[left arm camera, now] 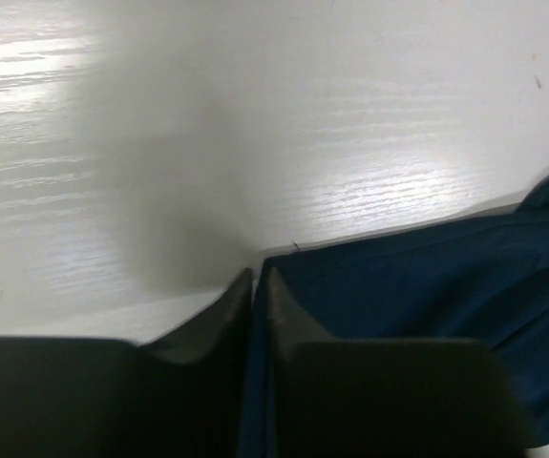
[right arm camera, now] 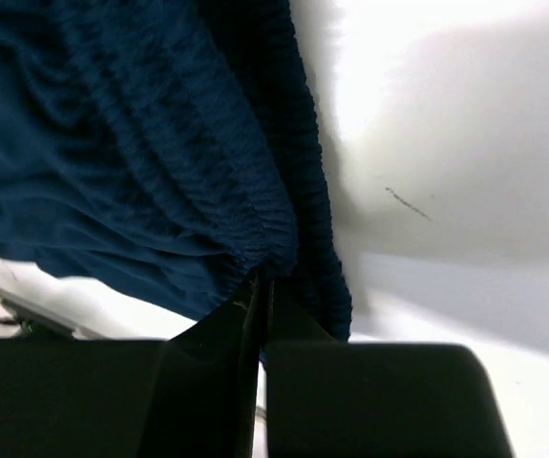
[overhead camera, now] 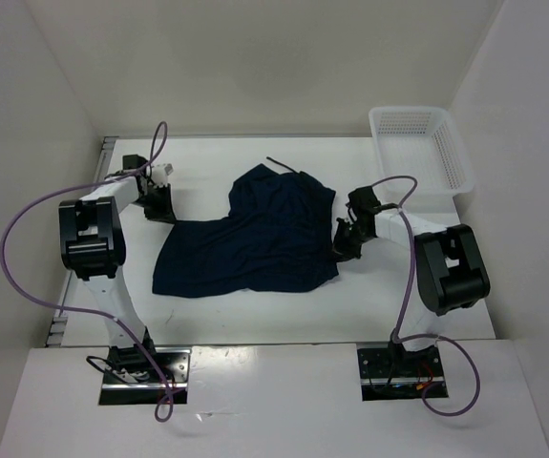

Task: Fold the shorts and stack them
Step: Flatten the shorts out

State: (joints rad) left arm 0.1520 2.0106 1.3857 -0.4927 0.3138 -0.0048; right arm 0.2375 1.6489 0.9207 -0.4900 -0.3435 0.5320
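Shorts (overhead camera: 255,243): spread flat between both grippers.
Left gripper (left arm camera: 256,281): closed, seemingly pinching a leg corner.
Right gripper (right arm camera: 261,286): clamped on the waistband.

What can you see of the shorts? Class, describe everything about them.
The shorts are dark navy, soft wrinkled cloth, spread mostly flat on the white table. A gathered elastic waistband runs along their right edge, and a thin drawstring pokes out at the far edge. The left gripper appears to pinch a corner, the right gripper the waistband.
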